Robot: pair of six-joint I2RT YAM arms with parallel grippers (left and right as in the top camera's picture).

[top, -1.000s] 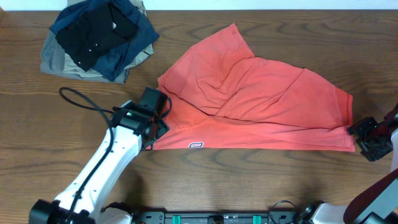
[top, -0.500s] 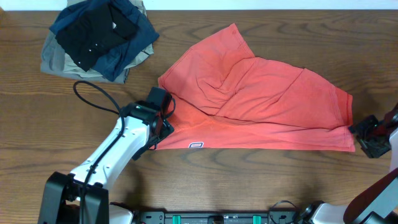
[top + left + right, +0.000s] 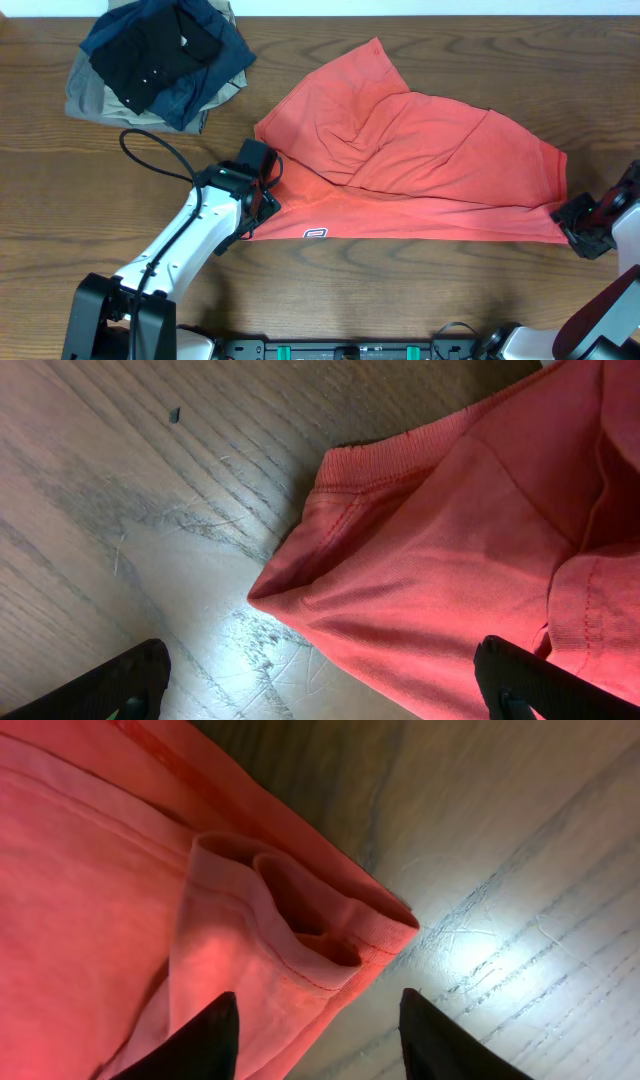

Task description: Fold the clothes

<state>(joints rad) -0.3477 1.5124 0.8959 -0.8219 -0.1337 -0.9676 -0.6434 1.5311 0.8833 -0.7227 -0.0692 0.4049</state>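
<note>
You see matt, soft knit cloth on the T-shirt (image 3: 420,160), creased, with a stitched hem. The desk (image 3: 400,290) is brown wood grain, smooth and semi-glossy, with lamp glare and fine scratches. The left claw (image 3: 330,685) and right claw (image 3: 322,1035) look like matt black plastic. The left arm (image 3: 180,250) has a smooth white plastic shell. The folded garments (image 3: 150,60) are matt cloth.

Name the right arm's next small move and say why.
Probably shut the right pincer on the hem corner of the T-shirt: that corner lies between its open fingers, not yet pinched, and the left pincer stands open at the opposite corner.
</note>
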